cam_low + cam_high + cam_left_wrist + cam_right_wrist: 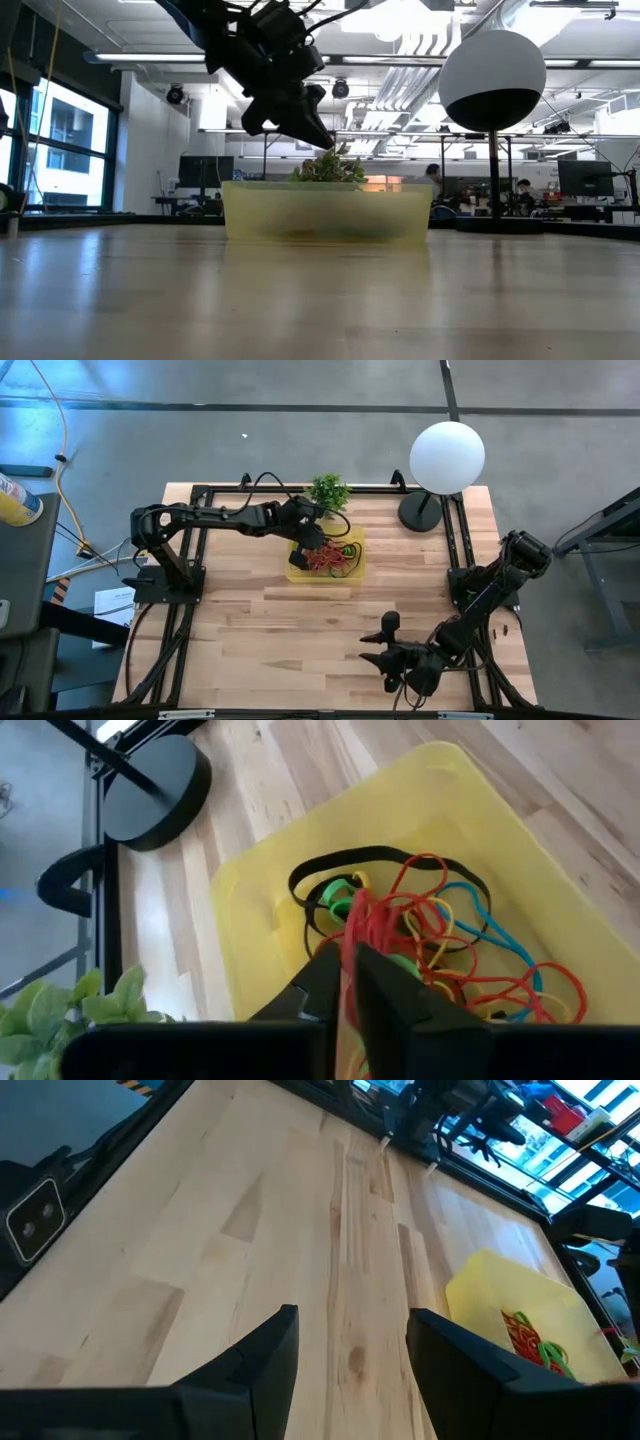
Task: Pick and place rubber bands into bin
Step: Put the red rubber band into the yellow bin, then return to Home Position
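The right arm's dark two-fingered claw hangs above the near edge of the pale wooden plank worktop, its fingers spread apart around nothing, well apart from the rest. Farther back, near the middle, sits the shallow translucent yellow plastic bin, holding a tangle of thin rubber bands in red, green, black, yellow and blue. The left arm's dark claw hangs just above the bin, its fingers pinched almost together on a red band strand that trails down into the tangle. Behind the bin stand a small green potted plant and a white globe lamp on a black round base.
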{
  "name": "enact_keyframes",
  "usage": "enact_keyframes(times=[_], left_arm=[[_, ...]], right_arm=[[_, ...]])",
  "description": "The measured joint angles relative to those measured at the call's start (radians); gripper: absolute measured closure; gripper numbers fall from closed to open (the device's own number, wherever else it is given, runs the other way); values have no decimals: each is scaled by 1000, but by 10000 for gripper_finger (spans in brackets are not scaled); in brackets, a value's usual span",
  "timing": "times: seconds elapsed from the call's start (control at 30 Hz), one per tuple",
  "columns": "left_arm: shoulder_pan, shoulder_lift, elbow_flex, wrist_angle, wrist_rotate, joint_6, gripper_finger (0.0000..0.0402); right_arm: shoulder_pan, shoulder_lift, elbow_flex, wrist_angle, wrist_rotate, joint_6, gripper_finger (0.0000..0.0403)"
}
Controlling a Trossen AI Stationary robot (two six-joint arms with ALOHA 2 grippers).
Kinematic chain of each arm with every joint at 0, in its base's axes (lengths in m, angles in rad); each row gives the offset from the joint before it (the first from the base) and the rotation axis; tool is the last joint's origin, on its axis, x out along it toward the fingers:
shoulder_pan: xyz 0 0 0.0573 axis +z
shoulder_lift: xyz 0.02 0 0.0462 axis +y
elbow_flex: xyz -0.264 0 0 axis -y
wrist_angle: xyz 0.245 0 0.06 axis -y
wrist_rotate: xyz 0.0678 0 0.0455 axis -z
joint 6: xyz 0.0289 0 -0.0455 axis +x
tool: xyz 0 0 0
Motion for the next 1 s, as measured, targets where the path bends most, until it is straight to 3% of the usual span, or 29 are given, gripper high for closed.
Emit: enact_keyframes(times=[0.1,0.37,0.5,0.77,1.0], left_arm=[[-1,0,0,-3,5,4,352],[-1,0,-1,1,9,4,225],[-1,-22,-2,40,90,-16,185],[-22,-106,-1,-13,80,-24,157],[-89,-196,-20,8,-71,-19,156]], right_arm=[[-1,-5,0,-7,-2,0,226],[-33,-5,0,-16,-35,-16,226],[-67,-17,0,-45,-47,-26,226],[-194,-185,0,-90,-251,-67,226],[-342,-329,-6,-144,-264,-105,226]])
